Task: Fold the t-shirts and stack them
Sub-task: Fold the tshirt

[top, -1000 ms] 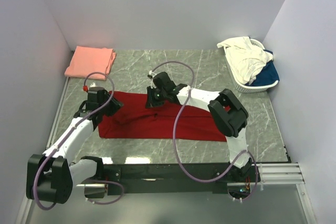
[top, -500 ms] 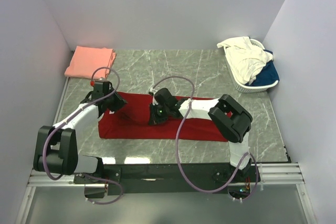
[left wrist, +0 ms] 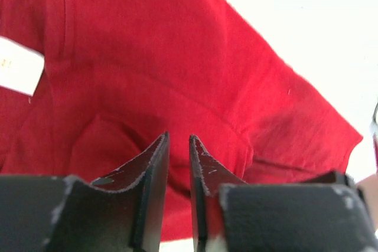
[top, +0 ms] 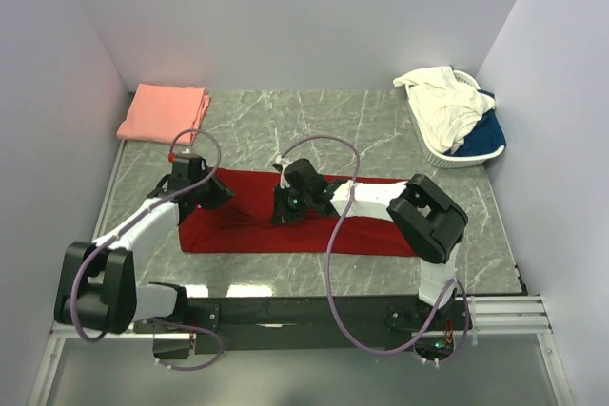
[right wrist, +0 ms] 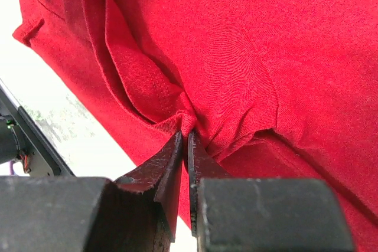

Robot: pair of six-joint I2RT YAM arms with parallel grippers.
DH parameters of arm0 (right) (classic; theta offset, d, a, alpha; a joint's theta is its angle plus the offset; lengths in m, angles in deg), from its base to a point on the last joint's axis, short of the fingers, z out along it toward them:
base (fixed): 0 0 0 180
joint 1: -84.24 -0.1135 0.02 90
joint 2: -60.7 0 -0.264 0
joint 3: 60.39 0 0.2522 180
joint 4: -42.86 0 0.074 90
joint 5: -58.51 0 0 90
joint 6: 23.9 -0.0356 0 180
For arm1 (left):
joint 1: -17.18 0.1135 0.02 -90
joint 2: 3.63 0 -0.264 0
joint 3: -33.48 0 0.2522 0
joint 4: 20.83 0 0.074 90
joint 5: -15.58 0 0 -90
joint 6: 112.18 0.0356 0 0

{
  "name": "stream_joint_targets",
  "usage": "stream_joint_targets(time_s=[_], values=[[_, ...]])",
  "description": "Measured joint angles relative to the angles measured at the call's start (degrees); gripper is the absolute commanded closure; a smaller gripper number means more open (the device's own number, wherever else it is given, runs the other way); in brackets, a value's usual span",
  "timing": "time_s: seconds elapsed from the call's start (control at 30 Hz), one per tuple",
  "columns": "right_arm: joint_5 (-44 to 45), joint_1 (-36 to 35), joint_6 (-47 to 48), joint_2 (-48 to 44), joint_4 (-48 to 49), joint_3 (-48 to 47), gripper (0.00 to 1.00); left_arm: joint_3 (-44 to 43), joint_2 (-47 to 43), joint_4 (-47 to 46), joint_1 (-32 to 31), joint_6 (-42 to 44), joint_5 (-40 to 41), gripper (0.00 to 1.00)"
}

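Moved within the last second: our right gripper, from the far edge of the red t-shirt in toward its middle; our left gripper, slightly inward over the shirt's left end.

Item one, red t-shirt: lies as a long band, left to right, across the middle of the table, just ahead of our arm bases; we judge it part-folded, a lengthwise fold under way; white neck label shows near the left gripper, so the collar lies at that end.

Item two, right gripper: jaws all but closed on a small peak of red cloth, a stitched hem bunching into the pinch; held so, we think, to carry the far layer toward us.

Item three, left gripper: jaws a narrow slit apart, tips low over the cloth, creases running toward them; whether cloth is nipped in the slit we cannot tell; placed, we judge, to match the right-hand pinch so the edge travels level.

Item four, salmon t-shirt: folded, far-left corner; we take it as the stack's base.

Item five, white t-shirt and blue t-shirt: heaped unfolded in the basket, far right, awaiting their turn.
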Motion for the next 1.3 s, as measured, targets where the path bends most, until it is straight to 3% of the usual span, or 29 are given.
stream_joint_targets(time_s=[0.43, 0.57, 0.77, 1.3], values=[[1.09, 0.0, 0.04, -0.09, 0.26, 1.03, 0.86, 6.91, -7.34, 1.97, -1.16, 0.2, -0.83, 0.79], [1.79, 0.0, 0.17, -0.09, 0.5, 1.09, 0.87, 6.78, -8.02, 2.75, -1.16, 0.37, -0.35, 0.71], [2.95, 0.0, 0.26, -0.09, 0.5, 1.09, 0.87, 1.99, -7.56, 6.64, -1.03, 0.92, 3.85, 0.68], [4.55, 0.0, 0.48, -0.07, 0.5, 1.11, 0.91, -2.49, 5.99, 4.85, 1.01, 1.27, 7.23, 0.75]])
